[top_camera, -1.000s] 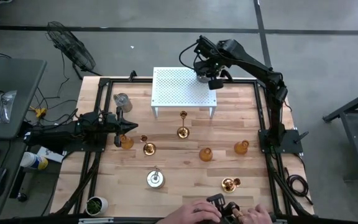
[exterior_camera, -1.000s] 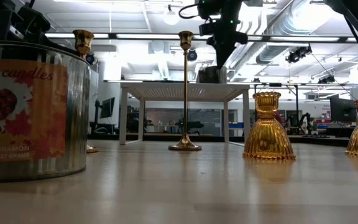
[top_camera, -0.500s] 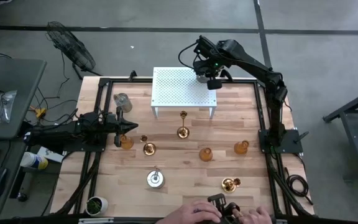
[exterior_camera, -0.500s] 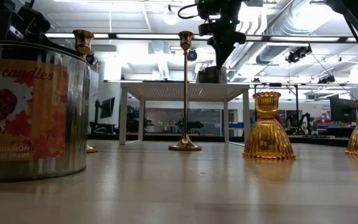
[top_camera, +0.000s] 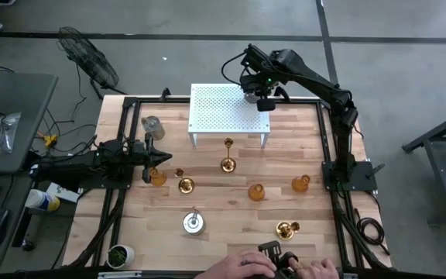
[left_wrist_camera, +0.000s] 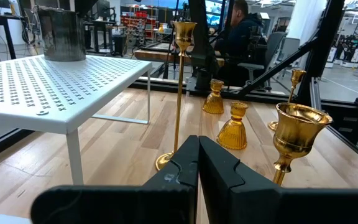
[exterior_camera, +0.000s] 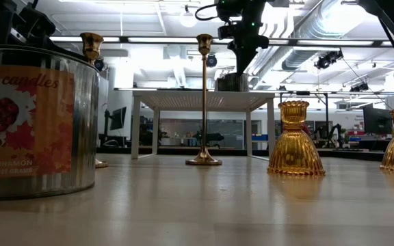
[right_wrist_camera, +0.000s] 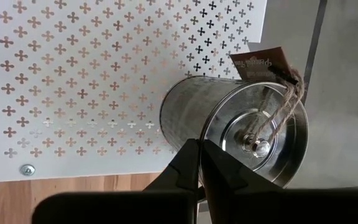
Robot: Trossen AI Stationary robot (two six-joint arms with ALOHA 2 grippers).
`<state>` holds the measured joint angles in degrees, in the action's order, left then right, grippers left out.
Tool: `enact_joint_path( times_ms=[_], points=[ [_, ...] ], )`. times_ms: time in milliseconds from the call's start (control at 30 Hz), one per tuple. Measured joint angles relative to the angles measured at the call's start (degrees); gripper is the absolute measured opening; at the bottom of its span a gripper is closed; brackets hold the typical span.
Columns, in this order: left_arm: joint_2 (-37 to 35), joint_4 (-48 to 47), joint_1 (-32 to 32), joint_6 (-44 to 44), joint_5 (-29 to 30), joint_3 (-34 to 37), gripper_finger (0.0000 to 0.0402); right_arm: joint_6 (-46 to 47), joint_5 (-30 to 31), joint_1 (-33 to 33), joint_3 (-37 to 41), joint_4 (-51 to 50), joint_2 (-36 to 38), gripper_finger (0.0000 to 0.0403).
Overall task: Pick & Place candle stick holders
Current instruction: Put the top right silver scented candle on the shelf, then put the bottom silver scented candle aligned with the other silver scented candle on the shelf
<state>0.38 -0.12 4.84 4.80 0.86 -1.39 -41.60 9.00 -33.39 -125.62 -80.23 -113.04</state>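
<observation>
Right wrist view: right gripper (right_wrist_camera: 198,163) closed above tin (right_wrist_camera: 238,134)

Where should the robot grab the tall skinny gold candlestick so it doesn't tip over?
Probably the thin stem of the tall gold candlestick, low near its round foot, coming level from the side. It stands upright in front of the white stand, and only the stem fits between fingers.

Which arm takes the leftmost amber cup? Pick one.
Left. Its hand sits right beside the amber cup; the right hand is far across the table, above the tin on the stand.
</observation>
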Motion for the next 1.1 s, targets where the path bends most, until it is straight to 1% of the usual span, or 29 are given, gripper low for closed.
enact_joint_path(
  times_ms=[133, 200, 333, 500, 633, 833, 1100],
  points=[
    [0.00, 0.00, 0.01, -0.01, 0.00, 0.02, 0.0003, -0.06, -0.91, 0.00, 0.00, -0.02, 0.01, 0.0006],
    [0.01, 0.00, 0.01, -0.01, 0.00, 0.01, 0.0003, -0.02, -1.52, 0.00, 0.00, -0.01, 0.00, 0.0017],
    [0.01, 0.00, 0.02, -0.02, 0.00, 0.02, 0.0003, -0.01, -0.53, 0.02, 0.00, 0.54, 0.01, 0.0060],
    [0.00, 0.00, 0.01, -0.02, 0.00, 0.01, 0.0003, 0.02, 2.92, -0.13, 0.00, 0.81, 0.01, 0.0120],
    [0.00, 0.00, 0.02, -0.02, 0.00, 0.01, 0.0003, 0.19, 2.89, -0.28, 0.00, 0.84, 0.16, 0.0150],
    [0.00, 0.00, 0.02, -0.02, 0.02, 0.02, 0.0003, 3.24, 2.44, -0.48, 0.00, 0.60, 0.75, 0.0166],
    [0.02, 0.00, 0.00, -0.02, 0.02, 0.02, 0.0003, 6.93, 2.25, -0.52, 0.00, 0.06, 1.45, 0.0168]
  ],
)
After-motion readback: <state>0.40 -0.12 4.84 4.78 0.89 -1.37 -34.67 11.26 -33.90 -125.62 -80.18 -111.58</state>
